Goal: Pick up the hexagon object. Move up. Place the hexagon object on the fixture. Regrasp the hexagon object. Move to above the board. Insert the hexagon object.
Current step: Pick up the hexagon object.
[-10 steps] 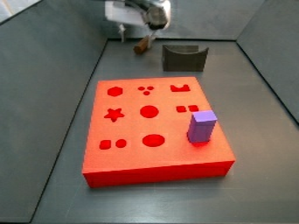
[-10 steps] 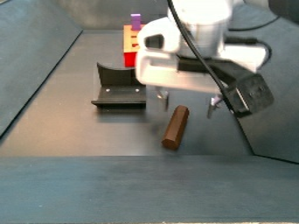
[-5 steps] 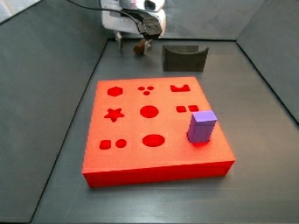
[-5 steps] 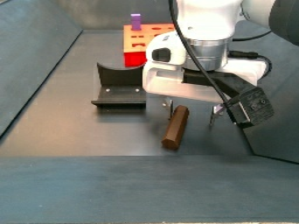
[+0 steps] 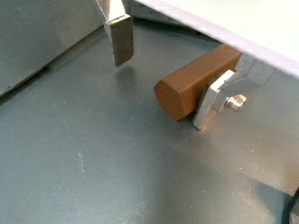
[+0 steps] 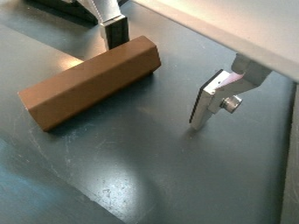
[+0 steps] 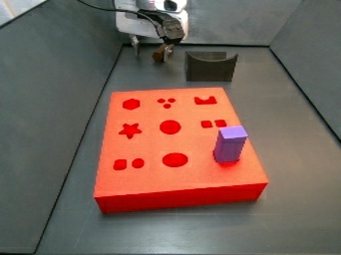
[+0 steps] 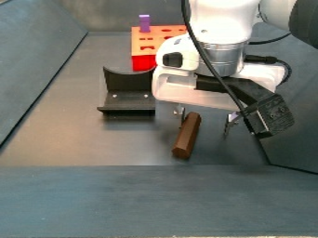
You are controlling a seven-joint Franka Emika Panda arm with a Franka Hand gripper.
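The claw (image 6: 163,66) hangs low and open, straddling the hexagon object (image 6: 90,80), which lies flat on the counter (image 6: 176,166) (apparently unpinched), beside the fixture (image 8: 125,96).

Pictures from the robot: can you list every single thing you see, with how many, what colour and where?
hexagon object: one, brown, lying flat on the grey floor between the open fingers.
fixture: one, dark grey, on the floor beyond the board.
board: one, red, middle of the floor, dark shaped cut-outs on top.
purple block: one, purple, standing on the board.
gripper: one, white with silver fingers, low over the hexagon object, jaws open.
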